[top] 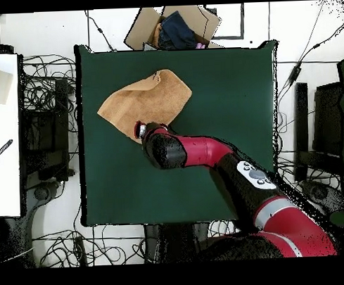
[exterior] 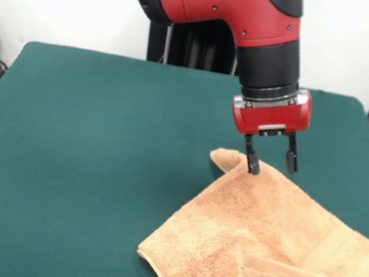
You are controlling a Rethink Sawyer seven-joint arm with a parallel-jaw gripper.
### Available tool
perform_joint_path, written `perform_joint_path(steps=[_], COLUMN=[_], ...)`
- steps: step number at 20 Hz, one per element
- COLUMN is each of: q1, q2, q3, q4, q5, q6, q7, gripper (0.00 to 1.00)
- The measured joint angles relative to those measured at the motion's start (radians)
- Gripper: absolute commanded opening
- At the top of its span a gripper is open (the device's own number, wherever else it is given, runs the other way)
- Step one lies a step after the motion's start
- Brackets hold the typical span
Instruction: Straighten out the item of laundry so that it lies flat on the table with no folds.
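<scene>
The red arm reaches down over the green counter (exterior: 82, 164), its pincer (exterior: 270, 158) pointing down at a slant with fingers apart, both tips above the raised far corner of the folded towel (exterior: 258, 249).

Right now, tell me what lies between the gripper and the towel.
Nothing. In the front view the open gripper is at the towel's raised far corner, both fingers above the cloth. The overhead view hides this under the arm.
</scene>
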Motion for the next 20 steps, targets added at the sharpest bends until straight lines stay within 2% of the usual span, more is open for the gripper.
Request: perform_joint_path(steps=[20], q1=[-0.031], q2=[-0.051], q3=[0.009], q4=[0.018], q5=[-0.021], q6=[0.015], q7=[0.000], gripper=[1.00])
